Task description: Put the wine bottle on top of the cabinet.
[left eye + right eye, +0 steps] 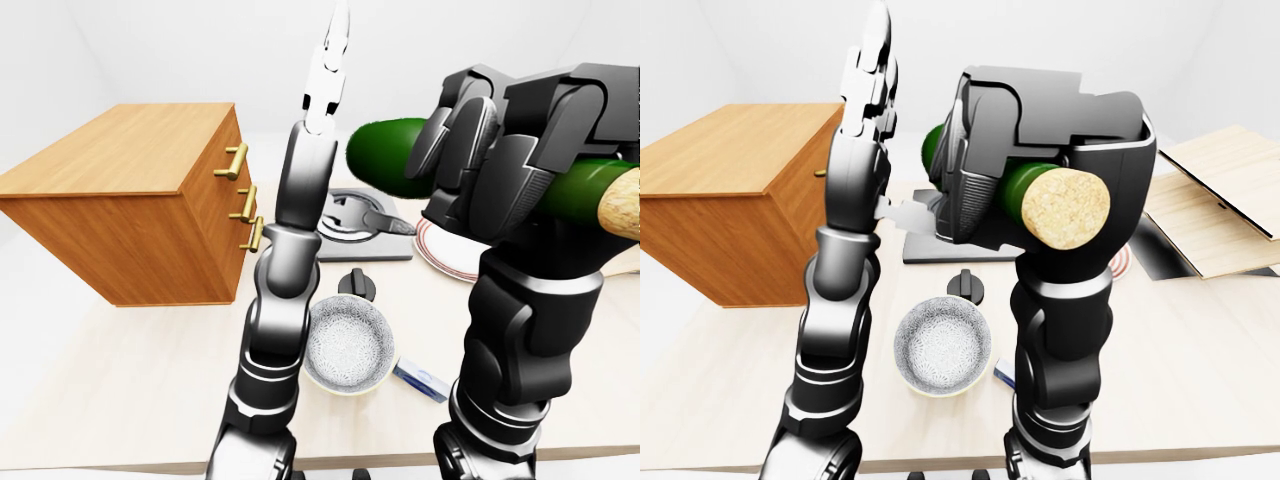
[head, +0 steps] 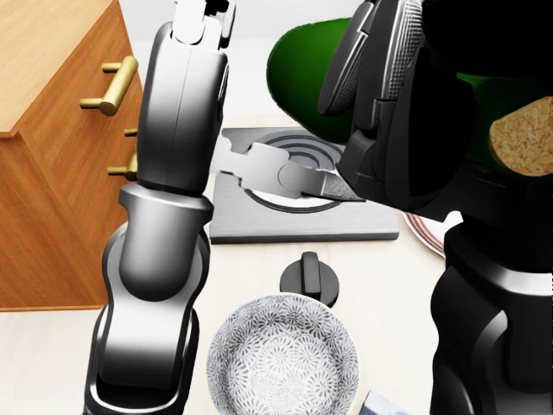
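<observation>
In the left-eye view the right hand [image 1: 500, 165] sits at two o'clock, its dark fingers wrapped round the green wine bottle [image 1: 390, 155], which lies roughly level with its rounded base toward one o'clock and its cork end at the three o'clock edge; the bottle is held in the air above the table [image 1: 120, 390], well apart from the cabinet [image 1: 130, 215]; the wooden cabinet stands at nine o'clock, its flat top bare and its brass handles [image 1: 235, 160] facing the centre; the left arm rises through the middle of the view, and the left hand [image 1: 335, 50] is up at twelve o'clock, where I cannot tell how the fingers stand; a patterned bowl [image 1: 350, 345] rests at six o'clock with a black knob [image 1: 357, 285] just above it, and a red-rimmed plate [image 1: 440, 255] shows beside the right forearm.

In the head view the bottle fills one o'clock, gripped by the right hand [image 2: 389, 104], the cork [image 2: 523, 138] at three o'clock; a single left finger [image 2: 302, 183] reaches across the square burner plate [image 2: 259, 220] at the centre; the cabinet occupies nine to eleven o'clock; the bowl lies at six o'clock.

In the right-eye view the cork faces the camera at the centre, the right hand clasped about the bottle's neck and body; the left hand [image 1: 872, 60] stands upright at eleven o'clock with fingers straight and not holding anything; light wooden boards [image 1: 1220, 195] lie at three o'clock.
</observation>
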Robot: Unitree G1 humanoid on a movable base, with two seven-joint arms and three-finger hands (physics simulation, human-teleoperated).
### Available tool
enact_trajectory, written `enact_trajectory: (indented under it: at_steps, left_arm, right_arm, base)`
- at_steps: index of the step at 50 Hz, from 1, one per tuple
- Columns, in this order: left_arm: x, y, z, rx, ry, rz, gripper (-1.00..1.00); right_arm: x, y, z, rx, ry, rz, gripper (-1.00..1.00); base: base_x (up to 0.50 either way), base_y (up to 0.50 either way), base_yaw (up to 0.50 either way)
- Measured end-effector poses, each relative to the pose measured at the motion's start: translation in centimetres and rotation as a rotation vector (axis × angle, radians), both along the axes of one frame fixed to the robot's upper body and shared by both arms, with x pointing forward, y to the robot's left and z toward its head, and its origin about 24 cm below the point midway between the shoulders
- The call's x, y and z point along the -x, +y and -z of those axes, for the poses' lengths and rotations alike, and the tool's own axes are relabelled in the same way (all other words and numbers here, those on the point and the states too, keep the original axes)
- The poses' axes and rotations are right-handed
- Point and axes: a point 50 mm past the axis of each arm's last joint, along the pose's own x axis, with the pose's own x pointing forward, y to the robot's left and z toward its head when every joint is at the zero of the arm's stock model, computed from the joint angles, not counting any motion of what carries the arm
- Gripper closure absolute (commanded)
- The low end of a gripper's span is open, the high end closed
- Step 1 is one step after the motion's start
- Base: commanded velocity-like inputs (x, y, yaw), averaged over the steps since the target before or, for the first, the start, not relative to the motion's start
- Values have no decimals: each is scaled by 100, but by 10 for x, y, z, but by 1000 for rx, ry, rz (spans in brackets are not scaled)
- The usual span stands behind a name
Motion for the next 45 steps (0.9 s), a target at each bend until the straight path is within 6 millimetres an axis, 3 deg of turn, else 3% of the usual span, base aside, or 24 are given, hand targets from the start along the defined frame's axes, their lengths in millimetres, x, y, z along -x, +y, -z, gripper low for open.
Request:
enact_trajectory:
  at_steps: [28,29,30,31,32,45]
  left_arm:
    - [-1,-18,-9,-9,-15,19,-100]
    - [-1,-19,-10,-8,-17,20,-49]
    - [0,-19,-10,-8,-20,20,-18]
    - [0,-20,-10,-12,-20,26,67]
    - [1,-21,-10,-17,-20,33,100]
    - [8,-26,-10,-30,-40,13,100]
  right_arm:
    - [-1,-2,0,4,4,2,100]
    - [-1,-2,0,4,5,2,100]
    - [-1,-3,1,4,5,2,100]
    - [-1,-3,0,1,3,5,100]
    - [-1,-3,0,-3,0,8,100]
    - [4,4,-1,6,-14,-48,100]
  base:
    - [0,0,0]
    - [0,0,0]
    - [0,0,0]
    - [0,0,0]
    - [0,0,0]
    - [0,0,0]
